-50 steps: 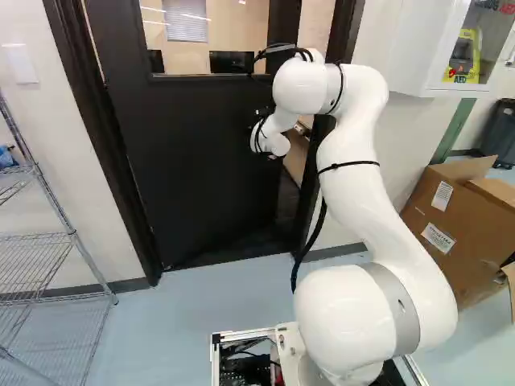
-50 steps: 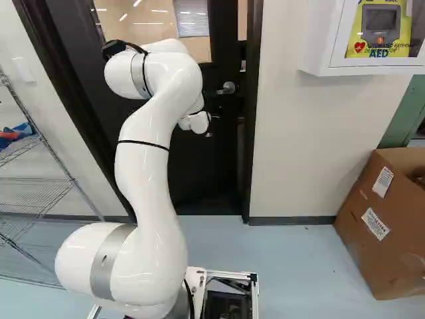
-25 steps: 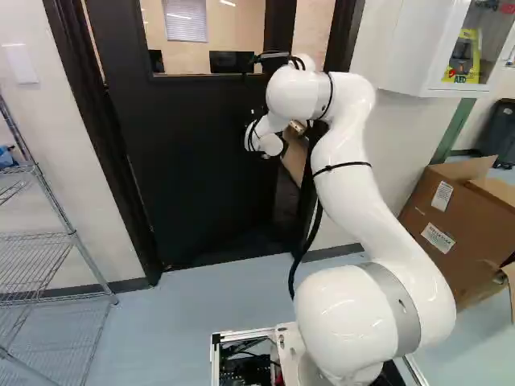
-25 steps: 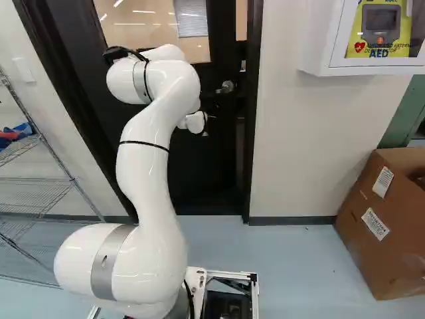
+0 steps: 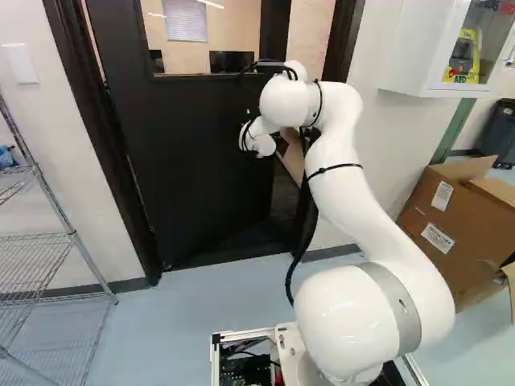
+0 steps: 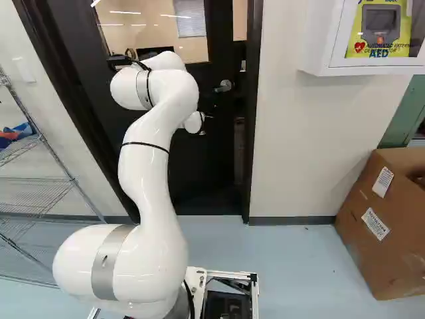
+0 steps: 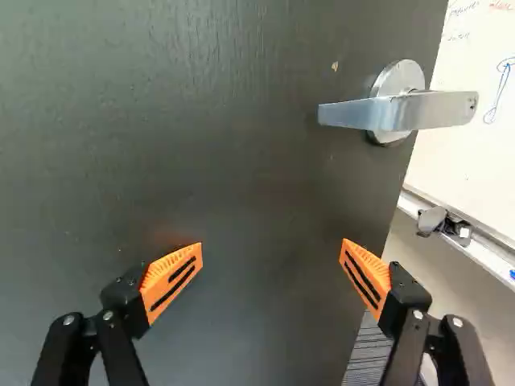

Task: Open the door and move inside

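Door (image 5: 197,165) ajar, upper middle of the left base view; my fingers (image 7: 174,281) stand spread. Opening seems my step; next, push wider before driving in.

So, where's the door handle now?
The handle is near the door's edge, right of the arm in the right base view and ahead of the hand in the wrist view.

- Door (image 5: 185,161): matt, faintly grained, lightly chipped.
- Lever (image 7: 398,111), at one o'clock from the fingers (image 7: 171,281): smooth metal, dull sheen.
- Pads (image 7: 366,277): matt, ridged.
- Arm (image 5: 350,185): smooth, glossy.
- Box (image 5: 463,233): matt brown cardboard.
- Rack (image 6: 72,179), ten o'clock from the arm's foot: shiny metal wire.
- Bundle (image 6: 14,136) on it: perhaps cloth, too small to be sure.
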`<state>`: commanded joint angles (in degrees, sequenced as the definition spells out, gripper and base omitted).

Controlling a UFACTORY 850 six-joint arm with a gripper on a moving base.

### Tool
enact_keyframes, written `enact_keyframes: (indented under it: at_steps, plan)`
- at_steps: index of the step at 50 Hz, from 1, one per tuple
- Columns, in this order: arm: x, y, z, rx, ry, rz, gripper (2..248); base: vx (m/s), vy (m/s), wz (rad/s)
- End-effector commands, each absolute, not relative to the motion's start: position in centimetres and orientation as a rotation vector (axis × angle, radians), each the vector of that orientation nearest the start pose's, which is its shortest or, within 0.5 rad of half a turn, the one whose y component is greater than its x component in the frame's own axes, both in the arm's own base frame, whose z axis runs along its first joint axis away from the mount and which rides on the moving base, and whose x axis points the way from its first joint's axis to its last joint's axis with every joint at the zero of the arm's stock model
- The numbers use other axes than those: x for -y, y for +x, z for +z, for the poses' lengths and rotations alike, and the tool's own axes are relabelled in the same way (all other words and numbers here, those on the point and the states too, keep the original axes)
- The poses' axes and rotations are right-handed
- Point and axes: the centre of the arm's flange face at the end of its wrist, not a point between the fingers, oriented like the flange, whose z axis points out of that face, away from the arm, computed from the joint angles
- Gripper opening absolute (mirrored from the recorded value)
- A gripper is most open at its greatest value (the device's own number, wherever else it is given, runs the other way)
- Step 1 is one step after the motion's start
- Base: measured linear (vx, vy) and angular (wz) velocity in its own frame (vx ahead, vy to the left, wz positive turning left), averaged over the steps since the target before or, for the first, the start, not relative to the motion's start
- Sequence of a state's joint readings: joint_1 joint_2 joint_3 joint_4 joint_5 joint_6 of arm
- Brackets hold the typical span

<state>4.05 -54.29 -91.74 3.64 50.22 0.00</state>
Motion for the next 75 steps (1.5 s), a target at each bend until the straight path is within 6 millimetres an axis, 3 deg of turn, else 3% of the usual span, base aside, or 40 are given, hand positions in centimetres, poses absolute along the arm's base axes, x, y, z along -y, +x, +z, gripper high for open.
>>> enact_keyframes:
  at_steps: [15,27,75]
  plan:
    - [-5.7,79.0,33.8,-0.058,-2.224,-2.153,247,0.0,0.0,0.0]
    - [-5.6,78.5,34.0,-0.092,-2.233,-2.145,247,0.0,0.0,0.0]
    - [-4.8,69.4,36.3,-0.111,-2.349,-2.034,247,0.0,0.0,0.0]
